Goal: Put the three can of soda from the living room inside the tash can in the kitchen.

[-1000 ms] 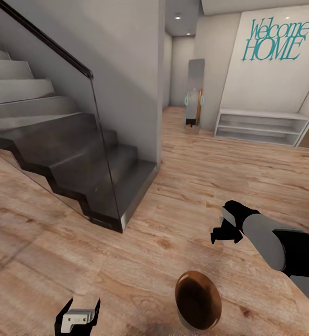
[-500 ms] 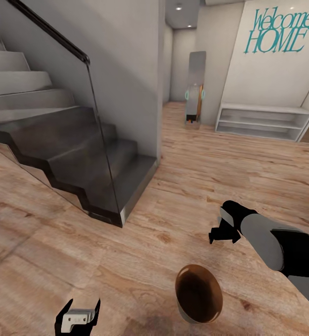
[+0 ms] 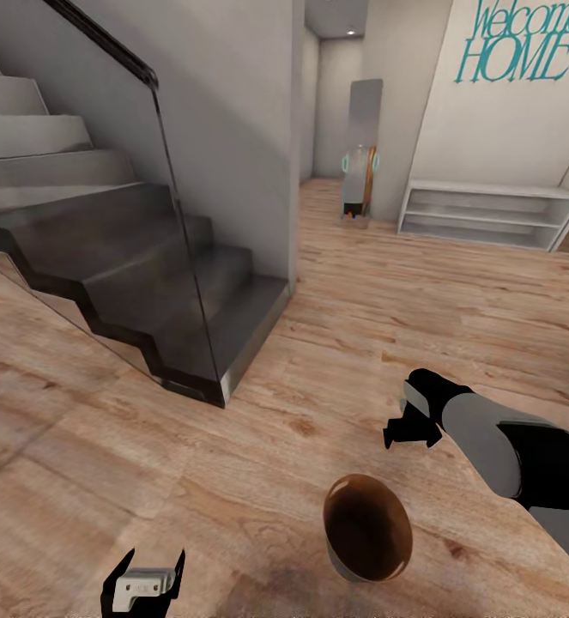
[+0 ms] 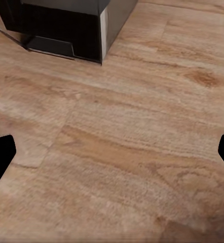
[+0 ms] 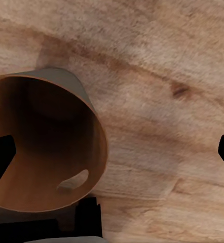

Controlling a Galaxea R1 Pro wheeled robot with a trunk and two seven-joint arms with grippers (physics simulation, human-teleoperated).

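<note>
1. The tash can (image 3: 367, 530) is standing upright on the wood floor (image 3: 361, 343), low in the head view and just ahead of the robot, between the two arms; its glossy brown inside is facing up and its grey wall is showing along the lower rim.
2. In the right wrist view the tash can (image 5: 41, 147) is lying close under the camera, its open mouth showing a dark brown interior with a small oval handle hole near the rim.
3. The right gripper (image 3: 404, 427) is hanging above the floor, near the bin's rim and a little beyond it to the right, with the grey-and-black forearm reaching in from the right edge. In its wrist view the fingertips (image 5: 0, 157) are sitting at opposite edges, spread wide, with nothing between them.
4. The left gripper (image 3: 142, 584) is showing at the bottom edge, well apart from the bin. Its fingertips (image 4: 1, 157) are likewise parted wide over bare planks, holding nothing.
5. The dark staircase (image 3: 147, 283) with a glass balustrade is rising on the left; its bottom step (image 4: 66, 30) is appearing in the left wrist view.
6. Further off, a white low shelf (image 3: 486, 215) is standing under teal "Welcome HOME" lettering (image 3: 516, 43), with a tall mirror (image 3: 360, 154) leaning beside the hallway.
</note>
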